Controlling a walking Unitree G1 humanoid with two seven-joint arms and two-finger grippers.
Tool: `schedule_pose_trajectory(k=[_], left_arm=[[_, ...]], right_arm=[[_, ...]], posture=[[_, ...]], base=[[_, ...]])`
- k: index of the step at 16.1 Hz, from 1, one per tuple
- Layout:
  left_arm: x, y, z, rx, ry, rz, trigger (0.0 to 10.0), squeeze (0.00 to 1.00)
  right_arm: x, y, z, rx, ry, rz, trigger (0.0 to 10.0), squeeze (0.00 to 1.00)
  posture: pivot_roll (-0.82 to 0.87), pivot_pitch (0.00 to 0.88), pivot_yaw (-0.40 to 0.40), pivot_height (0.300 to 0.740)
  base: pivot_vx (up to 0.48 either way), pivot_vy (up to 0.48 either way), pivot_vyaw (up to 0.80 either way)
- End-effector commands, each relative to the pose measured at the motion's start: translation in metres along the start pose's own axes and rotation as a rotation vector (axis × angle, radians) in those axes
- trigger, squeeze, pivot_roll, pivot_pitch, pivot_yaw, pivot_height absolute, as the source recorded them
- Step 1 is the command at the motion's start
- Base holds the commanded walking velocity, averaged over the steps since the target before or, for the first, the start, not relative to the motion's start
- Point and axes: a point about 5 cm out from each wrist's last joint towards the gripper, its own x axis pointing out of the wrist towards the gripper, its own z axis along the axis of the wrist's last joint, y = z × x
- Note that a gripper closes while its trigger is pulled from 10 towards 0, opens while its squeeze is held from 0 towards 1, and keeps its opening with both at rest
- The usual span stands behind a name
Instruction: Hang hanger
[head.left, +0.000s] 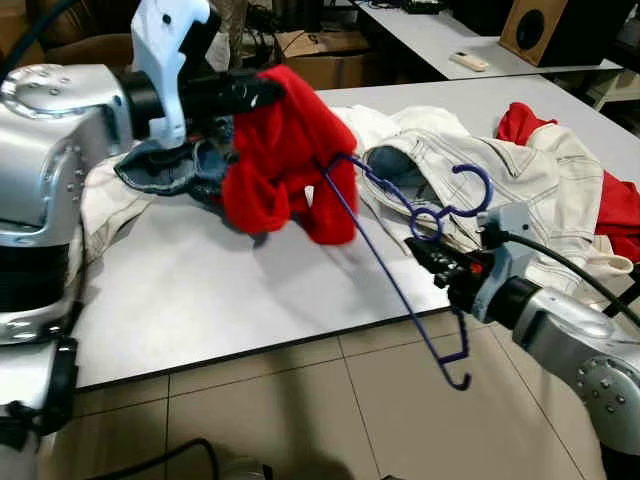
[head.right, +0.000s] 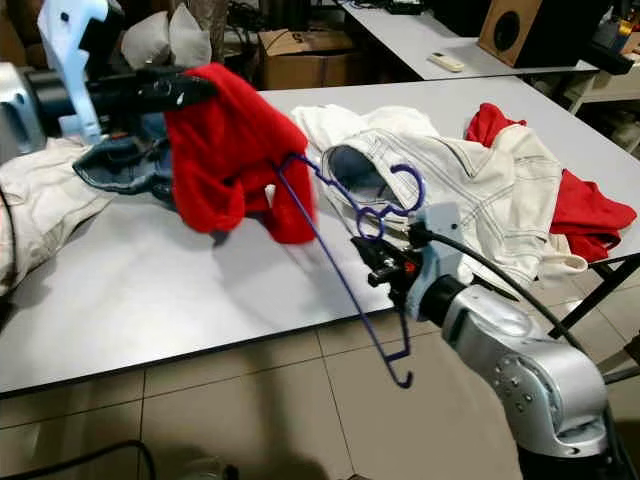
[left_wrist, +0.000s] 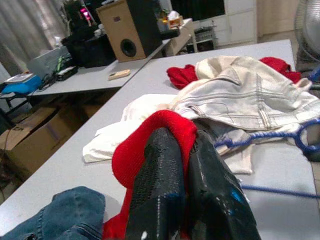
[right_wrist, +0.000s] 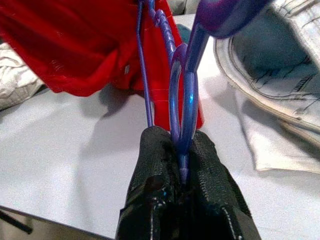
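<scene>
Hanger (head.left: 400, 270), thin blue wire, looks light and springy; right gripper (head.left: 432, 255) is clamped at its neck loop over the worktop (head.left: 220, 290) edge, one arm inside the red garment (head.left: 280, 150). Left gripper (left_wrist: 182, 150) pinches that soft, limp cloth; best hold on the hanger is its stiff neck.

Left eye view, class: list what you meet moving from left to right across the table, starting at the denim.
Denim garment → red garment held up by left gripper → blue hanger → right gripper → white jacket → red cloth.
</scene>
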Motion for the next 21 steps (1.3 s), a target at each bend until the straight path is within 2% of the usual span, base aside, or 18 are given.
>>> schedule_pose_trajectory(k=[1, 2, 3, 4, 5, 7, 10, 11, 13, 15, 18, 19, 21], left_arm=[[0.000, -0.003, 0.010, 0.017, -0.056, -0.028, 0.0, 0.00], [-0.013, 0.014, 0.060, -0.105, -0.374, 0.017, 0.0, 0.00], [-0.024, 0.023, 0.082, -0.149, -0.523, 0.029, 0.0, 0.00], [-0.026, 0.025, 0.087, -0.156, -0.552, 0.030, 0.0, 0.00], [-0.026, 0.026, 0.080, -0.153, -0.494, 0.029, 0.0, 0.00], [-0.009, 0.014, 0.046, -0.089, -0.296, 0.027, 0.0, 0.00], [0.003, 0.001, 0.028, -0.134, -0.237, -0.003, 0.0, 0.00], [0.005, -0.003, 0.022, -0.132, -0.205, -0.025, 0.0, 0.00], [0.009, -0.005, 0.016, -0.124, -0.184, -0.022, 0.0, 0.00], [0.019, -0.005, 0.011, -0.122, -0.167, 0.007, 0.0, 0.00], [0.025, -0.010, 0.011, -0.119, -0.167, -0.005, 0.0, 0.00], [0.028, -0.012, 0.008, -0.089, -0.140, -0.016, 0.0, 0.00], [0.029, -0.017, 0.006, -0.075, -0.133, -0.051, 0.1, 0.00]], right_arm=[[-0.002, -0.003, 0.014, -0.042, -0.084, -0.022, 10.0, 0.00], [-0.010, 0.001, 0.065, -0.018, -0.370, 0.021, 10.0, 0.00], [-0.016, 0.003, 0.083, 0.016, -0.477, 0.048, 10.0, 0.00], [-0.017, 0.004, 0.086, 0.026, -0.497, 0.055, 10.0, 0.00], [-0.016, 0.001, 0.078, 0.041, -0.456, 0.059, 10.0, 0.00], [-0.008, -0.002, 0.045, 0.002, -0.266, 0.008, 10.0, 0.00], [-0.007, 0.000, 0.024, 0.045, -0.175, -0.008, 10.0, 0.00], [-0.009, -0.001, 0.011, 0.049, -0.094, -0.023, 10.0, 0.00], [-0.011, 0.001, 0.001, 0.026, -0.035, -0.012, 10.0, 0.00], [-0.016, 0.008, -0.003, 0.034, -0.030, 0.042, 10.0, 0.00], [-0.020, 0.019, 0.004, 0.039, -0.078, 0.131, 10.0, 0.00], [-0.022, 0.025, 0.007, 0.048, -0.099, 0.183, 10.0, 0.00], [-0.021, 0.025, 0.009, 0.042, -0.115, 0.181, 10.0, 0.00]], posture=[[0.01, 0.005, -0.009, 0.740], [0.01, 0.001, -0.006, 0.740], [0.01, 0.000, -0.005, 0.740], [0.01, 0.000, -0.005, 0.740], [0.01, 0.000, -0.004, 0.740], [0.01, 0.000, -0.005, 0.740], [0.01, 0.000, -0.004, 0.740], [0.01, 0.000, -0.004, 0.740], [0.01, 0.000, -0.005, 0.740], [0.00, 0.000, -0.006, 0.740], [-0.01, 0.000, 0.003, 0.740], [-0.01, 0.000, 0.005, 0.740], [-0.01, 0.000, 0.005, 0.740]], base=[[0.000, 0.000, 0.00], [0.000, 0.000, 0.00], [0.000, 0.000, 0.00], [0.000, 0.000, 0.00], [0.000, 0.000, 0.00], [0.000, 0.000, 0.00], [0.000, 0.000, 0.00], [0.000, 0.000, 0.00], [0.000, 0.000, 0.00], [0.000, 0.000, 0.00], [0.000, 0.000, 0.00], [0.000, 0.000, 0.00], [0.000, 0.000, 0.00]])
